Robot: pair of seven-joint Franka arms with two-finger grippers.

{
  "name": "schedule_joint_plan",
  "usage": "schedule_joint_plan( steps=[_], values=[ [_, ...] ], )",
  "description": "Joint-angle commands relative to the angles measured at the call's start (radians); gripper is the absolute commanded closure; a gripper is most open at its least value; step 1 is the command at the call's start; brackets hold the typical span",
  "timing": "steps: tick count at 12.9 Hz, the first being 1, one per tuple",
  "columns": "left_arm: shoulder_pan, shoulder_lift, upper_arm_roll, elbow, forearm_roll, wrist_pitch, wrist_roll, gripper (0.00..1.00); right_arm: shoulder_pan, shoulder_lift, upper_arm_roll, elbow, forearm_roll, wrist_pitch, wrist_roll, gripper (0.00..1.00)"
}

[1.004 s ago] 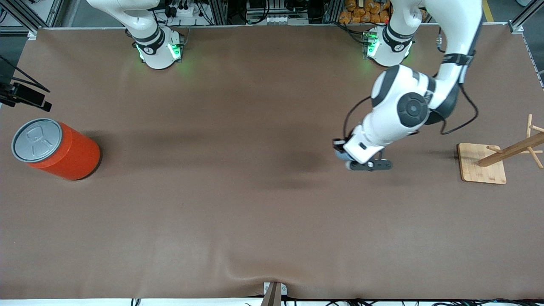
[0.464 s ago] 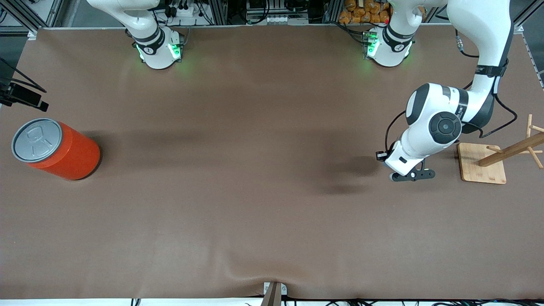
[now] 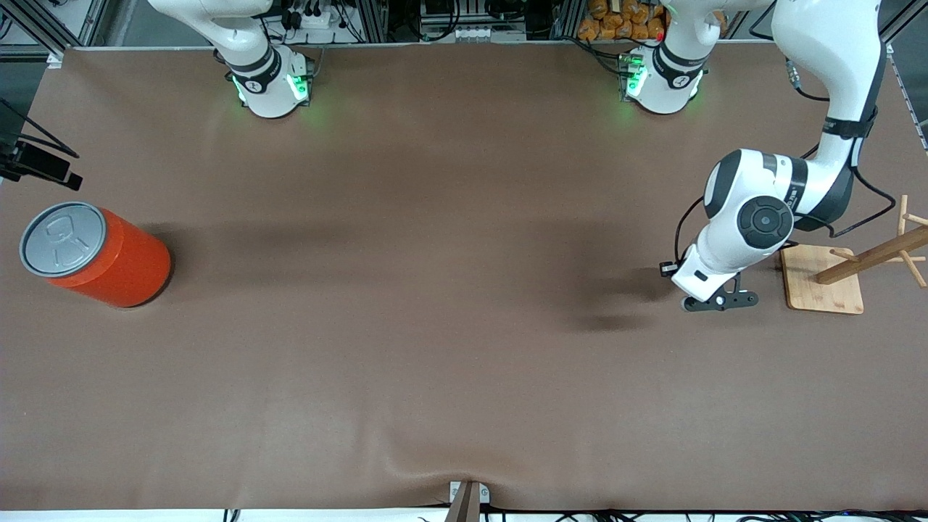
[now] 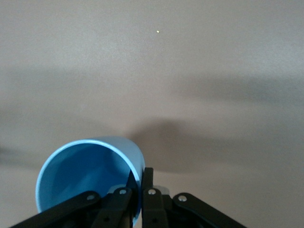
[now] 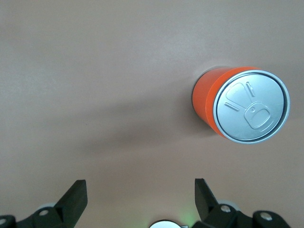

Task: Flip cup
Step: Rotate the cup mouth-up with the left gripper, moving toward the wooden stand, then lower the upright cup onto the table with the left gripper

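Note:
In the left wrist view the light-blue cup shows its darker blue inside, mouth toward the camera. My left gripper is shut on its rim, with one finger inside the wall and one outside. In the front view that gripper hangs over the brown table beside the wooden stand, and the hand hides the cup. My right gripper is open and holds nothing, high over the table toward the right arm's end. It shows at the left edge of the front view.
A large orange can with a grey pull-tab lid stands toward the right arm's end, also in the right wrist view as the can. A wooden peg stand on a square base sits toward the left arm's end, close to the left gripper.
The left arm has carried the cup toward the left arm's end of the table, close to the wooden stand. The right arm and the can have not moved.

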Motion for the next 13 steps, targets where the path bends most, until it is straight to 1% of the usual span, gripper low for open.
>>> schedule_joint_plan(
  steps=[1, 4, 5, 6, 7, 8, 9, 10, 11, 13],
  values=[
    [0.018, 0.023, -0.010, -0.008, 0.028, 0.035, -0.012, 0.79, -0.011, 0.007, 0.008, 0.019, 0.007, -0.008, 0.007, 0.00],
    [0.025, 0.050, -0.010, -0.002, 0.028, 0.055, -0.014, 0.72, -0.013, 0.007, 0.008, 0.019, 0.007, -0.009, 0.005, 0.00],
    [0.023, 0.052, -0.010, -0.002, 0.028, 0.055, -0.015, 0.66, -0.013, 0.007, 0.008, 0.019, 0.007, -0.009, 0.007, 0.00],
    [0.023, 0.047, -0.012, -0.001, 0.029, 0.054, -0.015, 0.56, -0.013, 0.007, 0.008, 0.019, 0.007, -0.009, 0.007, 0.00],
    [0.023, 0.043, -0.013, 0.004, 0.029, 0.048, -0.014, 0.34, -0.013, 0.007, 0.008, 0.020, 0.007, -0.008, 0.005, 0.00],
    [0.023, 0.035, -0.015, 0.007, 0.029, 0.045, -0.012, 0.06, -0.014, 0.007, 0.008, 0.019, 0.007, -0.008, 0.005, 0.00],
    [0.023, 0.015, -0.018, 0.018, 0.028, 0.029, -0.011, 0.00, -0.016, 0.007, 0.008, 0.020, 0.007, -0.008, 0.005, 0.00],
    [0.023, 0.006, -0.019, 0.038, 0.017, -0.021, -0.009, 0.00, -0.016, 0.007, 0.008, 0.021, 0.007, -0.008, 0.005, 0.00],
    [0.023, 0.006, -0.021, 0.083, 0.012, -0.082, -0.009, 0.00, -0.014, 0.007, 0.008, 0.019, 0.007, -0.008, 0.005, 0.00],
    [0.018, 0.006, -0.022, 0.177, -0.042, -0.216, -0.004, 0.00, -0.011, 0.007, 0.008, 0.019, 0.007, -0.008, 0.005, 0.00]
  ],
)
